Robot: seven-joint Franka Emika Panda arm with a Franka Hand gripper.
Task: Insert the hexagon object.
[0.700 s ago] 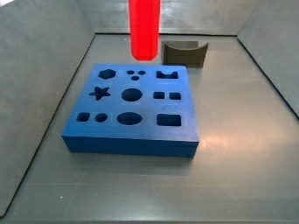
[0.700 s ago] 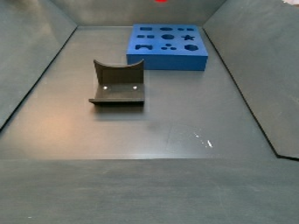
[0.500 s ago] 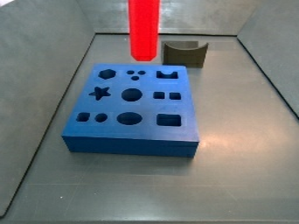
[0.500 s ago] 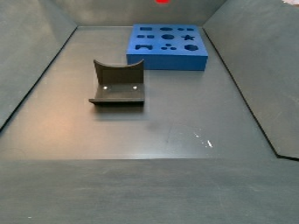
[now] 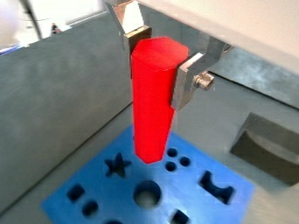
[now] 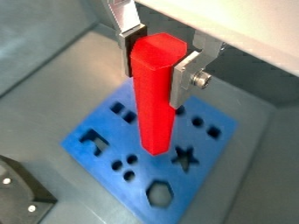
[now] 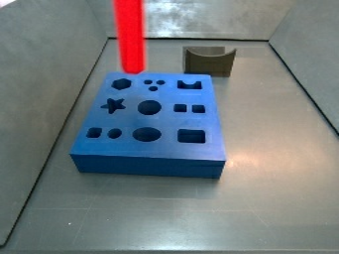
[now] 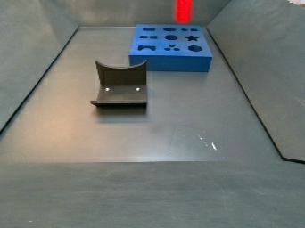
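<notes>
The hexagon object, a long glossy red bar (image 5: 152, 105), hangs upright between the silver fingers of my gripper (image 5: 160, 57), which is shut on its top end in both wrist views (image 6: 158, 59). The bar (image 6: 156, 105) hangs above the blue block (image 6: 111, 144) with several shaped holes. The hexagon hole (image 6: 163, 192) lies near the block's edge, beside the star hole (image 6: 184, 157). In a side view the bar (image 7: 129, 35) hangs above the block's (image 7: 150, 124) far left corner, over the hexagon hole (image 7: 122, 83). Its lower end also shows in a side view (image 8: 185, 11). The gripper itself is above both side views.
A dark grey arch-shaped block (image 7: 209, 60) stands on the floor beyond the blue block, and shows in the wrist views (image 5: 268, 144) and a side view (image 8: 119, 85). Grey walls enclose the floor on all sides.
The red bar has moved sideways, from over the block's far middle to over its far left corner by the hexagon hole. More of its lower end now shows in the side view.
</notes>
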